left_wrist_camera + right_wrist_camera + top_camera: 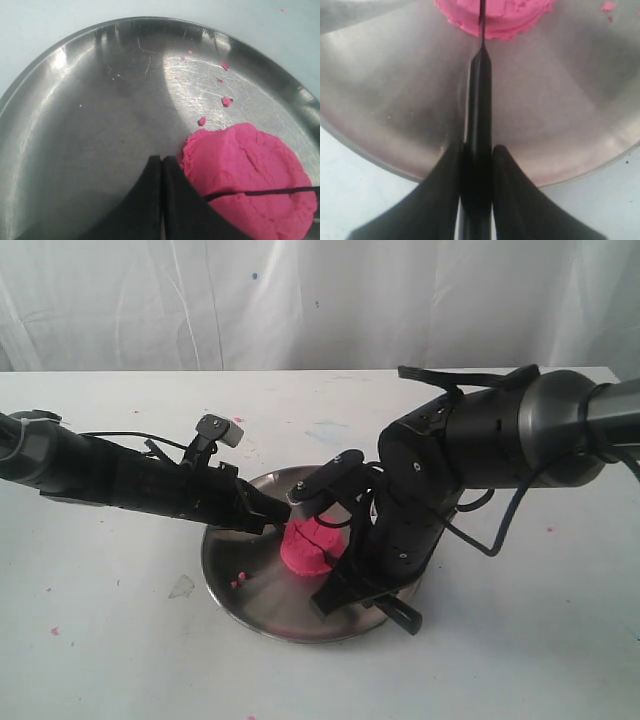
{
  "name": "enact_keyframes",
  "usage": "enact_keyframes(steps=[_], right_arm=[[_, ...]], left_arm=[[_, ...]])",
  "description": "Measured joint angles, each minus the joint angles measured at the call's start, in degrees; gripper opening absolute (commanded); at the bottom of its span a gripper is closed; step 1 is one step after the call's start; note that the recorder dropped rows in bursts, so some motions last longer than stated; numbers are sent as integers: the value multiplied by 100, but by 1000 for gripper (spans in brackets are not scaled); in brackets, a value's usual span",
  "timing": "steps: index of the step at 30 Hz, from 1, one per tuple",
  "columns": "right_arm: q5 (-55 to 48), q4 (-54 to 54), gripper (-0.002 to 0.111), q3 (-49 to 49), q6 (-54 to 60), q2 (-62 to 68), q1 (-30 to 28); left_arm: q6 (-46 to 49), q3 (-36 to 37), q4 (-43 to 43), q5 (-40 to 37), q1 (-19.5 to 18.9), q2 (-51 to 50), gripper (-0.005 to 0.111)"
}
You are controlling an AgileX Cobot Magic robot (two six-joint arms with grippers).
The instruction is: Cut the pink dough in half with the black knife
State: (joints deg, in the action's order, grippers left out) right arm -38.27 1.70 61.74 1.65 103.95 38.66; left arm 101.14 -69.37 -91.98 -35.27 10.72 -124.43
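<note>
The pink dough (308, 545) sits as a squat lump in the middle of the steel plate (245, 595). The black knife (480, 95) lies with its blade sunk into the dough's top (492, 15), showing as a thin dark line across the lump (260, 191). My right gripper (477, 150) is shut on the knife's handle, just inside the plate's near rim (365, 585). My left gripper (162, 160) is shut on the tip end of the knife's blade, its tips resting against the dough's left side (282, 515).
Tiny pink crumbs (226, 101) lie scattered on the plate (75, 125) and a few specks on the white table (90, 640). A white curtain (300, 300) hangs behind. The bulky right arm (470, 450) leans over the plate's right half.
</note>
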Motion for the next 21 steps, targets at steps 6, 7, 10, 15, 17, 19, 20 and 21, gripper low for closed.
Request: enact_keyframes(steps=[6,7,10,15,17,19,20,21], right_arm=[[22,-10,0,0,0,138,0],[33,-10,0,0,0,143,0],[33,-10,0,0,0,152,0],[33,-10,0,0,0,152,0],[33,-10,0,0,0,155,0],[33,-10,0,0,0,155,0],[33,-10,0,0,0,155,0],[33,-10,0,0,0,155,0]], left_arm=[[0,0,14,0,0,0,0],[0,0,14,0,0,0,0],[0,0,14,0,0,0,0],[0,0,14,0,0,0,0],[0,0,14,0,0,0,0],[0,0,14,0,0,0,0],[0,0,25,0,0,0,0],[0,0,23,0,0,0,0]])
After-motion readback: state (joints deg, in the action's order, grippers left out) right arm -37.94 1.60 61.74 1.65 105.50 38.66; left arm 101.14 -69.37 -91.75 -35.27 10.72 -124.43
